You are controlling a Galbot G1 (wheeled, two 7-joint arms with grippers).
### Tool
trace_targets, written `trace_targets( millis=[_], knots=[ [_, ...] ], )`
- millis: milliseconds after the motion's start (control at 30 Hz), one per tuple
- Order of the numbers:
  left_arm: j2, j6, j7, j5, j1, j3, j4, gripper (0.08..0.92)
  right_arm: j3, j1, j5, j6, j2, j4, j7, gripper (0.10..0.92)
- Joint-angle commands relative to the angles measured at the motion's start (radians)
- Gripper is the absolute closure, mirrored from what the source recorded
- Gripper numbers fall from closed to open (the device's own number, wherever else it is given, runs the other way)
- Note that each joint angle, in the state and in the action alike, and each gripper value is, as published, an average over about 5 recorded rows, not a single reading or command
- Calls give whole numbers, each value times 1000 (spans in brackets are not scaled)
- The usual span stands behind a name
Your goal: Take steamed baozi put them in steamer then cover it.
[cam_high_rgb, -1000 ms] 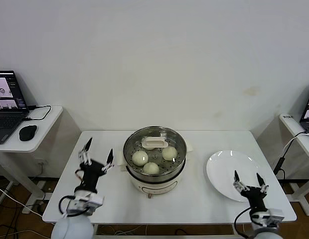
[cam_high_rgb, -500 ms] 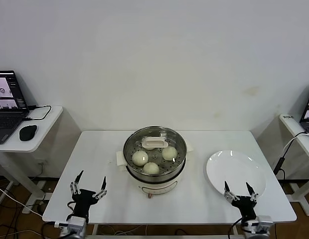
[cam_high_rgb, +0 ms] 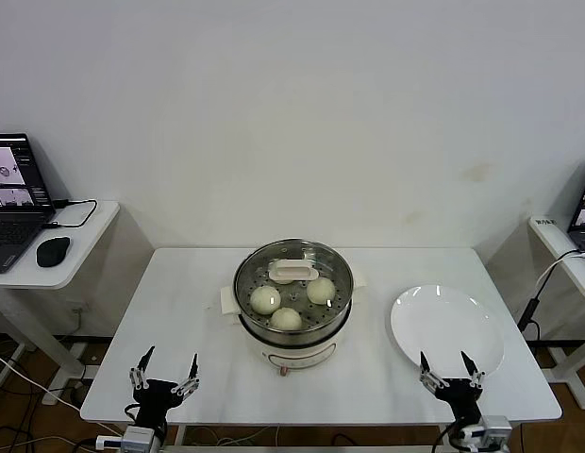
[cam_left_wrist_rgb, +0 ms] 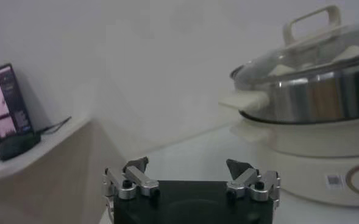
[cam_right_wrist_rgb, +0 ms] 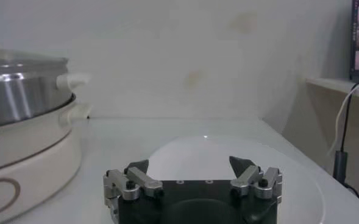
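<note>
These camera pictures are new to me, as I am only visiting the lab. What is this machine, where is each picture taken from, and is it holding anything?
It is a two-armed robot. The wide picture comes from a camera on its head, looking down at a white table. The other two come from cameras on its wrists, each looking past that arm's own tool.

In the middle stands a steel steamer on a white pot base, with steamed baozi inside under a glass cover. Three buns are plain to see; the cover's handle hides part of the basket. A bare white plate lies to the robot's right.

The left tool and right tool both sit low at the table's near edge, open and holding nothing.
</note>
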Motion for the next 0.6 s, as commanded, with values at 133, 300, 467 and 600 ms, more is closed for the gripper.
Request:
trace_targets(
  millis=[133, 300, 467, 600],
  knots=[
    [-3, 4, 0, -34, 22, -11, -6, 177, 11, -8, -35, -38, -20, 25, -20, 203],
    [-4, 4, 4, -33, 21, -7, -5, 177, 13, -5, -35, -51, -19, 26, -20, 202],
    [-7, 4, 11, -32, 19, -3, -7, 177, 16, 1, -35, -54, -17, 21, -21, 203],
    [-8, 3, 14, -32, 20, -3, -9, 177, 17, 7, -34, -55, -17, 18, -23, 203]
  ],
)
